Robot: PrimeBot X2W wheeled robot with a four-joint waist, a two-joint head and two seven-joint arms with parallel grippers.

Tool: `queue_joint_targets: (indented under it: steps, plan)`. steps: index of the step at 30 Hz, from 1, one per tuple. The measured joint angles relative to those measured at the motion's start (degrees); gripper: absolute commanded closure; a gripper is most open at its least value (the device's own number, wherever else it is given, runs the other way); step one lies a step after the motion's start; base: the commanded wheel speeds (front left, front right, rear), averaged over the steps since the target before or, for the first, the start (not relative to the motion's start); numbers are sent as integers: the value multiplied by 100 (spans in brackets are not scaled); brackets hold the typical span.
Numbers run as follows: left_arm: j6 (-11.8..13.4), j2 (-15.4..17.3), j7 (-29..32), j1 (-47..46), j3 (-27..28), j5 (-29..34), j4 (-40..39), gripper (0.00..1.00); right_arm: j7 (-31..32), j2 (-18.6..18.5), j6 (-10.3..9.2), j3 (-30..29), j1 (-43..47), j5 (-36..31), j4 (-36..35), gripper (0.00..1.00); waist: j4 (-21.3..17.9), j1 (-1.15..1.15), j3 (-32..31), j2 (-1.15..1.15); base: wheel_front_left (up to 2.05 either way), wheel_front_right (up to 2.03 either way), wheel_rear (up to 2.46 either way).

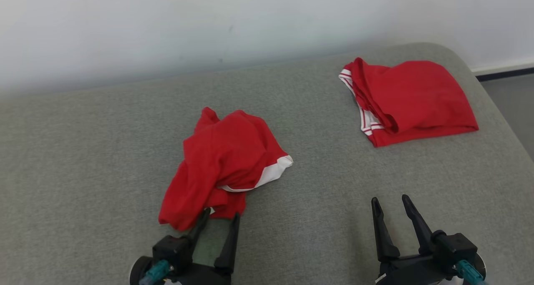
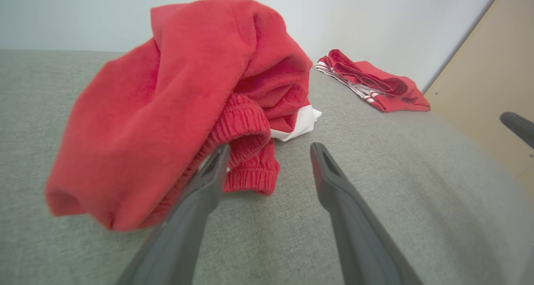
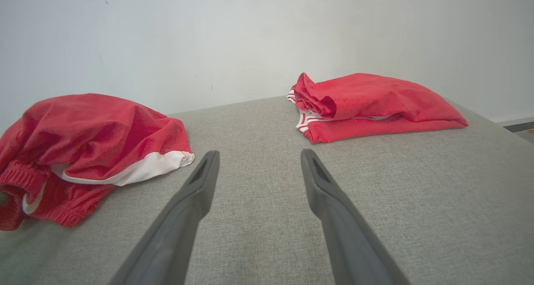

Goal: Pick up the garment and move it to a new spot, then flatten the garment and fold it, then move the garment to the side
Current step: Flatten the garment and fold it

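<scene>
The garment (image 1: 221,164) is a pair of red shorts with white trim, lying crumpled on the grey cushion (image 1: 317,201), left of centre. My left gripper (image 1: 222,213) stands open at its near edge, with the left fingertip against the hem. In the left wrist view the elastic waistband (image 2: 246,151) bunches just past the left finger, and the garment (image 2: 167,109) rises above my left gripper (image 2: 271,146). My right gripper (image 1: 390,199) is open over bare cushion at the lower right, holding nothing. The right wrist view shows the garment (image 3: 91,139) to the left of my right gripper (image 3: 259,152).
A second red garment (image 1: 409,99) with white stripes lies folded at the cushion's back right corner; this folded garment (image 3: 367,105) is also ahead in the right wrist view. A pale wall runs behind. The cushion's right edge drops to the floor (image 1: 513,105).
</scene>
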Motion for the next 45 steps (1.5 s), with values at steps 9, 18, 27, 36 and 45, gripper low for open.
queue_joint_targets:
  steps: [9, 18, 27, 36, 45]
  plan:
    - [-2, -1, 1, -503, 390, -101, 341, 0, 0, 0, 0, 9, -81, 5, -10, 0, -251, 0, 168, 0, 0, 0, 0]
    - [-2, 1, 1, -597, 579, -177, 212, 100, -1, 0, 0, -132, -18, 4, -9, 0, -119, 0, 93, 0, 0, 0, 0]
    - [-2, 377, 1, -242, 388, -100, -458, 100, 0, 3, 0, -165, 133, 53, -10, 0, 328, 0, -59, 0, 0, 0, 0]
    - [-2, 860, 111, 1052, 303, -447, -1337, 100, 0, 2, 0, -209, 198, 118, -12, 0, 935, -1, -157, -1, 0, 0, 0]
    - [40, 844, 98, 1567, 289, -635, -862, 100, 0, 2, 0, -181, 180, 102, 75, 0, 1122, 0, -153, 0, 0, 0, 0]
